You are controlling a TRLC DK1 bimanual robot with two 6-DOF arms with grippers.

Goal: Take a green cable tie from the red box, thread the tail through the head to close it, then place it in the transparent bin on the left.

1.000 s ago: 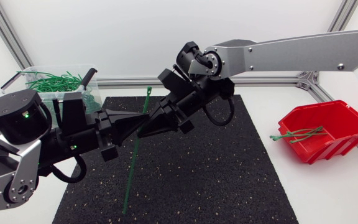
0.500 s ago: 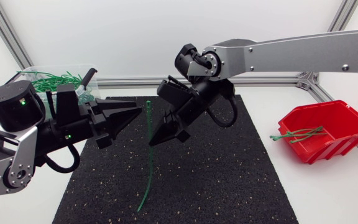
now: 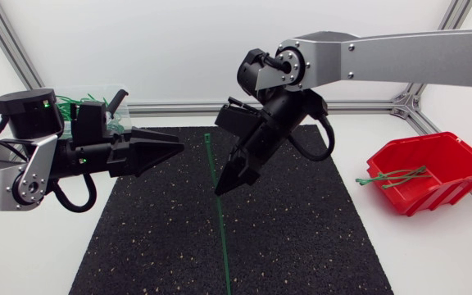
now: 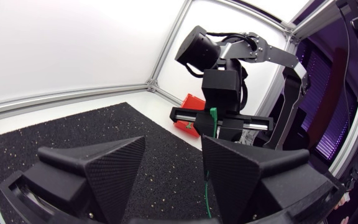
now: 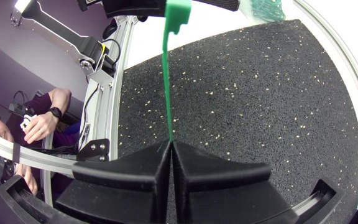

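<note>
Right gripper (image 3: 223, 187) pinches the tie (image 3: 218, 221).
Left gripper (image 3: 177, 148), at its 10 o'clock, stands open, empty; tie runs 12 to 6.

Likely a robotics lab workcell, aluminium-profile frame (image 3: 359, 106), white table (image 3: 433, 262), black speckled mat (image 3: 301, 238), red box (image 3: 453, 146)

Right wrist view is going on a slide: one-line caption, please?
Right gripper shut on a green cable tie, head at the far end, over the black mat.
</note>
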